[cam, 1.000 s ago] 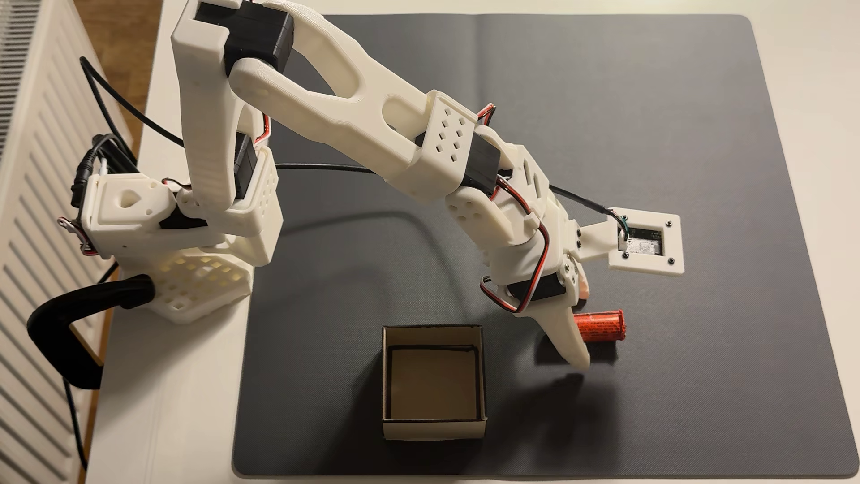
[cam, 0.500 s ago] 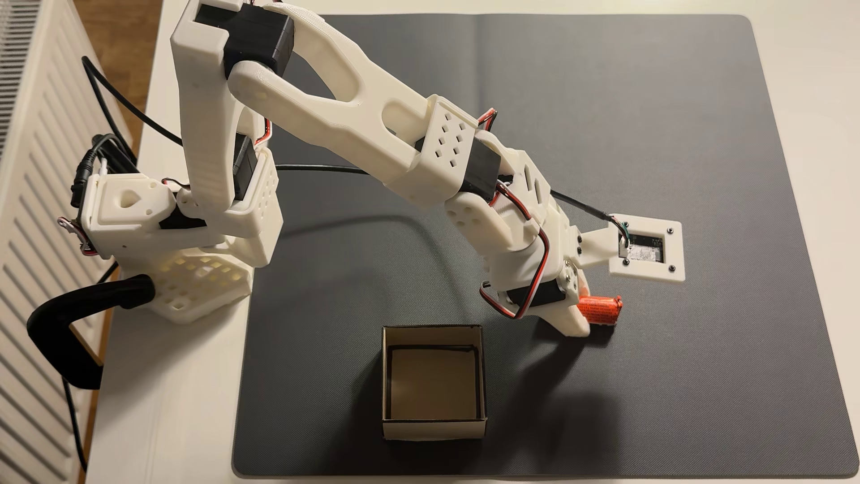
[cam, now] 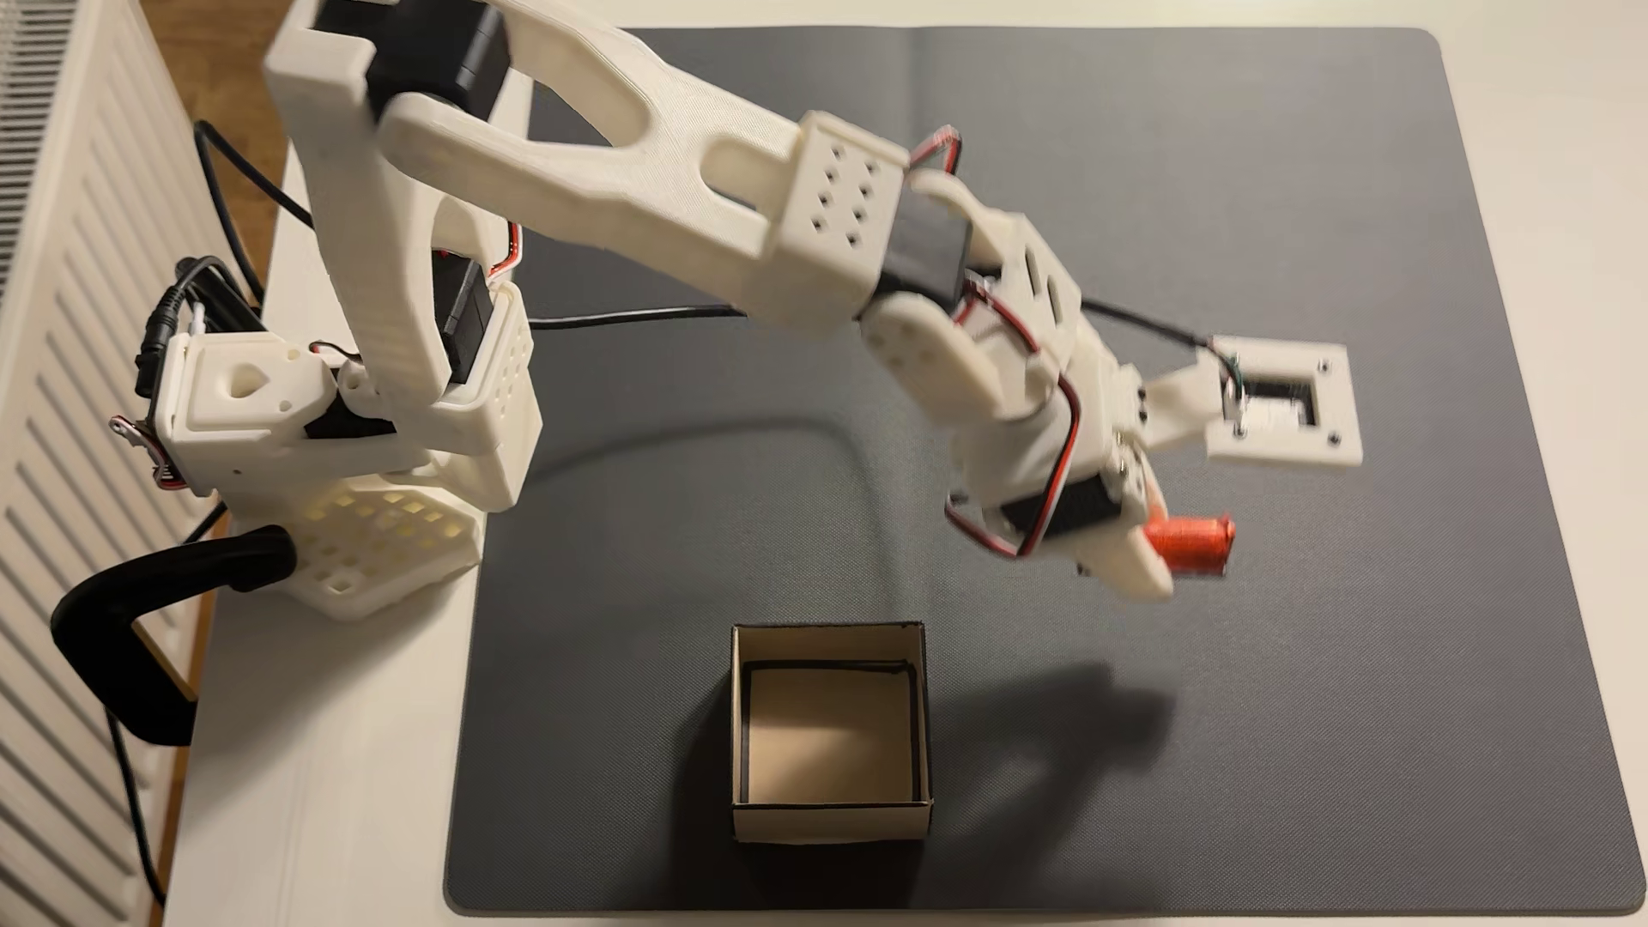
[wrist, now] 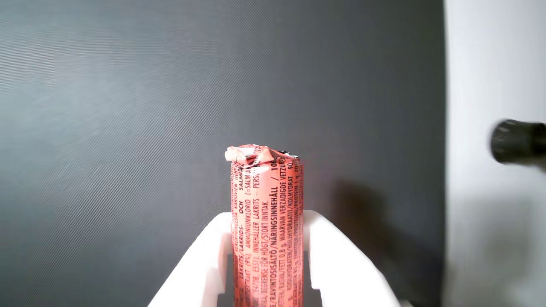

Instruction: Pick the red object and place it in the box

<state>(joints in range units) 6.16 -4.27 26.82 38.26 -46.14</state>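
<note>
The red object (wrist: 266, 213) is an orange-red paper-wrapped cylinder with dark print. In the wrist view it stands between the two white fingers (wrist: 209, 260) of my gripper (wrist: 266, 217), which is shut on it. In the fixed view the red object (cam: 1195, 542) sticks out to the right of my gripper (cam: 1155, 557), lifted above the dark mat. The box (cam: 829, 824), cream cardboard with a black line round its floor, sits open and empty on the mat, below and to the left of the gripper.
A dark grey mat (cam: 1338, 713) covers most of the white table (cam: 321, 758). The arm's base (cam: 357, 446) is clamped at the table's left edge, with cables trailing. A radiator (cam: 53, 356) runs along the left. A black round thing (wrist: 518, 140) shows at the wrist view's right edge.
The gripper closed on the red object and lifted it off the mat, moving up and slightly right in the fixed view. The arm has risen with it; the box has not moved.
</note>
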